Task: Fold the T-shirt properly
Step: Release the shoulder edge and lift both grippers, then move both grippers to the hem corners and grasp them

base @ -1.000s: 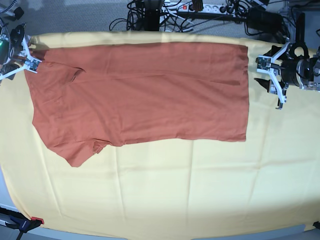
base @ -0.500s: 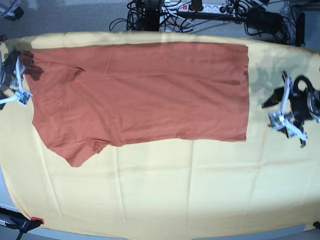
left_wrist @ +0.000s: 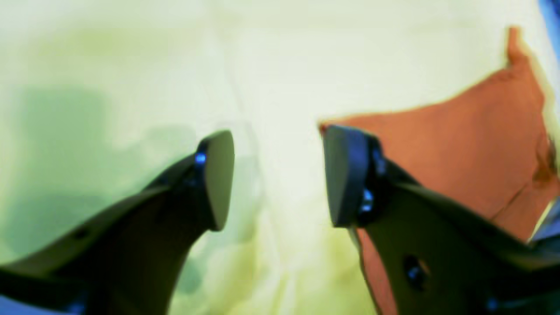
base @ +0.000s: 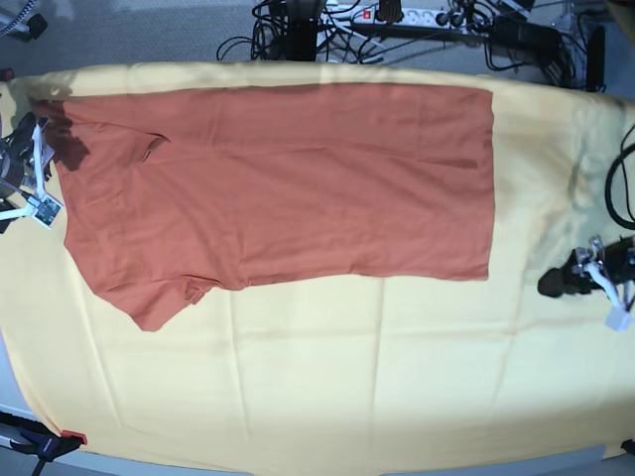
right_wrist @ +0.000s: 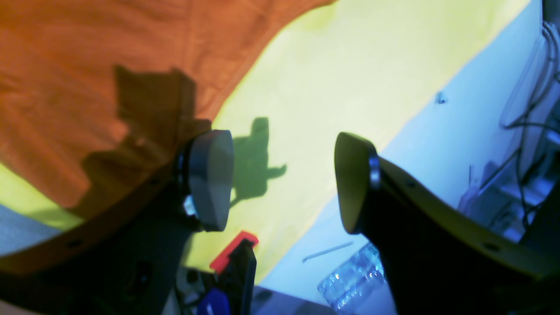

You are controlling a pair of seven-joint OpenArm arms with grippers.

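Red clamp [right_wrist: 234, 249] — base and right wrist (blurred).

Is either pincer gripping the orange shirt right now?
No. From above, the T-shirt lies flat on the yellow cloth, while the left pincer and right pincer sit open beside it, holding nothing.
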